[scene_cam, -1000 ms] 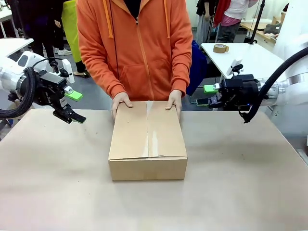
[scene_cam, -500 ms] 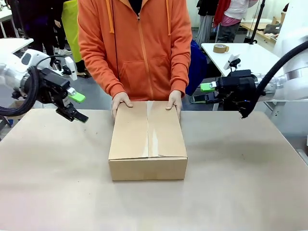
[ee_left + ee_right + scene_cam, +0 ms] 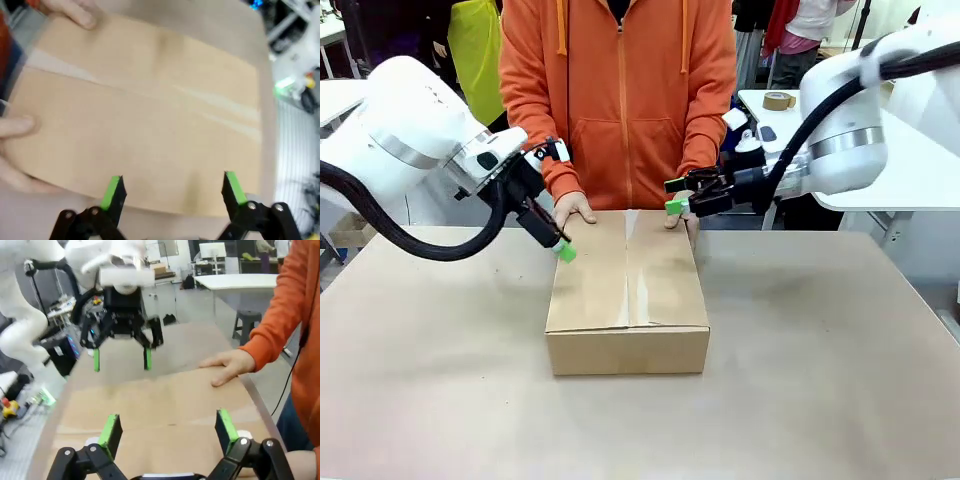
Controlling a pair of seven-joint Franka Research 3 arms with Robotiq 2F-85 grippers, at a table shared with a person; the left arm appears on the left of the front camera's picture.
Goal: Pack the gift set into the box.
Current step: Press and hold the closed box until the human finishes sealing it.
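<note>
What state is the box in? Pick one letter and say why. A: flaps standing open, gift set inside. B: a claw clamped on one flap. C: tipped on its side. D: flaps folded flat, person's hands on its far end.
D: the box has its top flaps flat, meeting at a centre seam; the person's hands rest on its far end; the left claw and right claw are open, gripping nothing.

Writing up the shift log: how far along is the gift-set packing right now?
Done: the box sits on the table, top flaps folded shut; its contents cannot be seen. In hand: the person's hands steady its far end, while the open left end effector and open right end effector hover at opposite sides of it. Remaining: likely sealing or handing off, though that is a guess.
</note>
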